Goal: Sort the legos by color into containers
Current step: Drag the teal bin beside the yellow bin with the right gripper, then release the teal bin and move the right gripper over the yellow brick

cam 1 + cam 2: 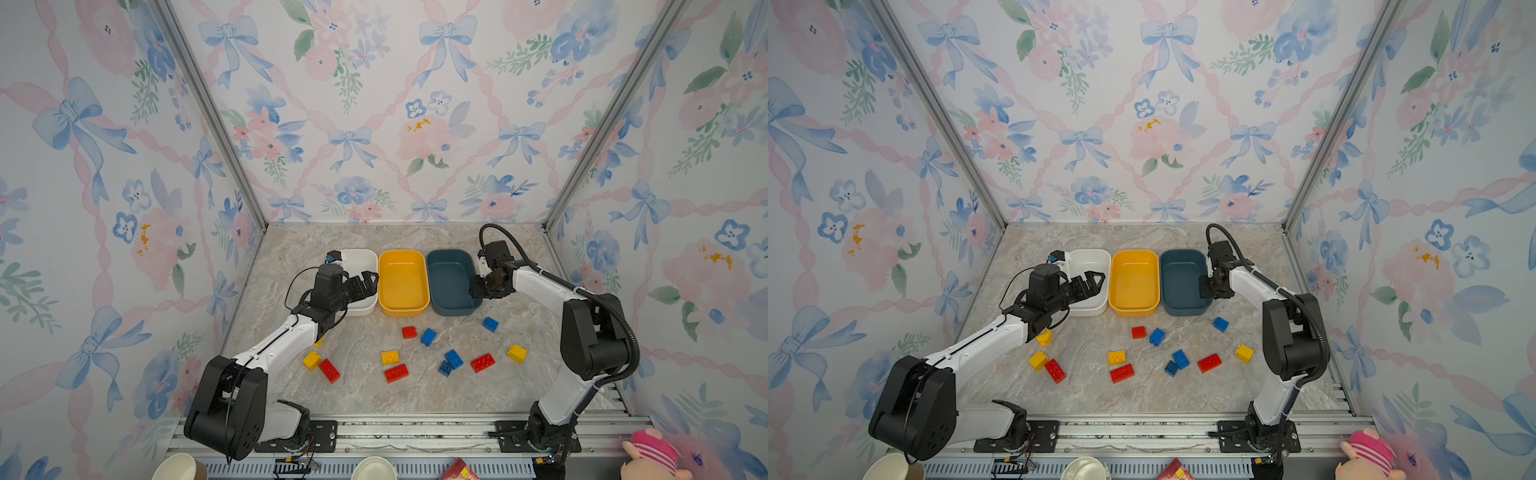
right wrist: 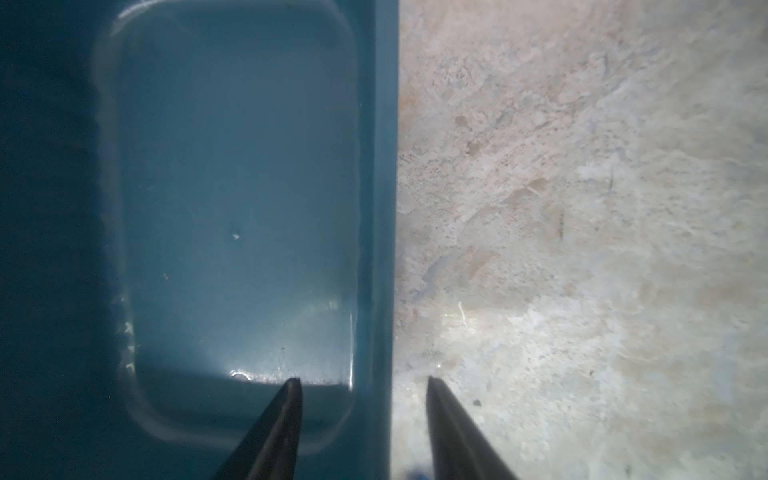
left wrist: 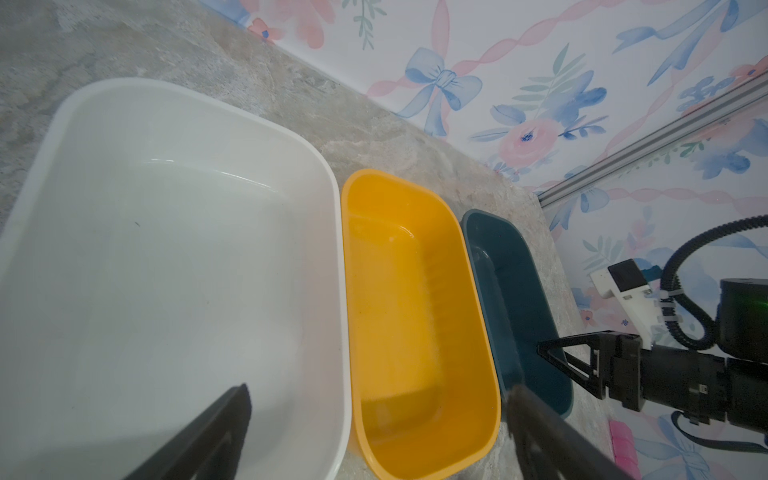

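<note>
Three empty containers stand in a row at the back: white [image 1: 365,259], yellow [image 1: 403,309] and teal [image 1: 451,311]. Several red, blue and yellow legos lie loose in front of them, among them a red one [image 1: 409,332], a blue one [image 1: 490,324] and a yellow one [image 1: 516,353]. Another yellow lego [image 1: 1043,337] peeks out from under the left arm. My left gripper [image 1: 368,282] hovers open over the white tub's near right corner, holding nothing. My right gripper [image 2: 363,379] is open astride the teal tub's right wall [image 2: 380,208], one finger inside and one outside.
Two paper cups [image 1: 178,467] [image 1: 374,467], a red packet [image 1: 457,471] and a pink plush toy [image 1: 648,455] sit beyond the front rail. Patterned walls close in the back and both sides. The left arm reaches over the brick patch's left end.
</note>
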